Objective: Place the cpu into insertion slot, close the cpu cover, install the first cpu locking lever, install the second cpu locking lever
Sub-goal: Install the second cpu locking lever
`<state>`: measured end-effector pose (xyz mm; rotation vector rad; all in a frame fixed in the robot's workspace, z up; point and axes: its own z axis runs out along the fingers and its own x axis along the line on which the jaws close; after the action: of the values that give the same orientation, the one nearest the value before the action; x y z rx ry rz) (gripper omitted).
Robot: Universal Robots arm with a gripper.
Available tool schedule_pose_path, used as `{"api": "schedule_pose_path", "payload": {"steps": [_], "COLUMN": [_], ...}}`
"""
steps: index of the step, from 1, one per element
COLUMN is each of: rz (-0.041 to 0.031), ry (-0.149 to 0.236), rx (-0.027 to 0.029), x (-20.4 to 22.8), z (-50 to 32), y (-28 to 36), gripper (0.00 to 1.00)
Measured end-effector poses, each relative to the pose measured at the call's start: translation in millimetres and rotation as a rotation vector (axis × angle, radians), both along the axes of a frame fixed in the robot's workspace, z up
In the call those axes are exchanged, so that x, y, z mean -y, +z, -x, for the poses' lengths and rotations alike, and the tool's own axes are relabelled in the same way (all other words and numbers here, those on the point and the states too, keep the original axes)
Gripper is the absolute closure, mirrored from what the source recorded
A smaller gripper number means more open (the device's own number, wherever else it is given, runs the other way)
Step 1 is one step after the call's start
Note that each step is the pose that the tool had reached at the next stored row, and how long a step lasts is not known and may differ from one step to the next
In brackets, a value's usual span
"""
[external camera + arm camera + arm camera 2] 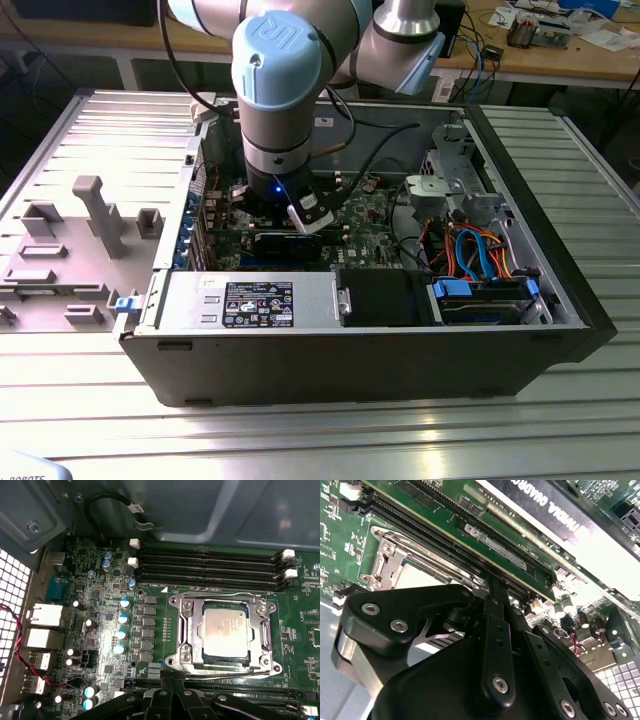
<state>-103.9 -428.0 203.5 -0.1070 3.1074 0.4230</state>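
The cpu [225, 630], a flat silver-grey square, lies in the insertion slot [176, 630] on the green board. The cpu cover [264, 630], a silvery frame, lies flat around it. Thin wire levers [230, 671] run along two sides of the frame. In the first wrist view my gripper [172, 682] sits just beside the socket edge nearest the camera, its black fingertips together and nothing visibly between them. The second wrist view shows the gripper [492, 587] reaching down next to the cover's corner [382, 562]. In the exterior view the arm's wrist [285, 195] hangs over the board inside the open case.
Long black memory slots [210, 565] run beside the socket, and more lie by the fingertips. A long black card [560, 510] is close by. A power supply [250, 300], a drive cage with blue cables [480, 260] and the case walls [350, 370] hem the board in.
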Motion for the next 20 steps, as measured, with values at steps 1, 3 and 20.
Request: {"api": "schedule_pose_path", "payload": {"steps": [1, 3, 20], "rz": [-0.0027, -0.0121, -0.017], "ry": [0.0, 0.0, 0.0], "rx": [0.0001, 0.0, -0.0003], "x": [0.0, 0.0, -9.5], "z": [0.0, 0.3, 2.8], "y": [-0.6, -1.6, -10.0], "gripper": [0.89, 0.89, 0.89]}}
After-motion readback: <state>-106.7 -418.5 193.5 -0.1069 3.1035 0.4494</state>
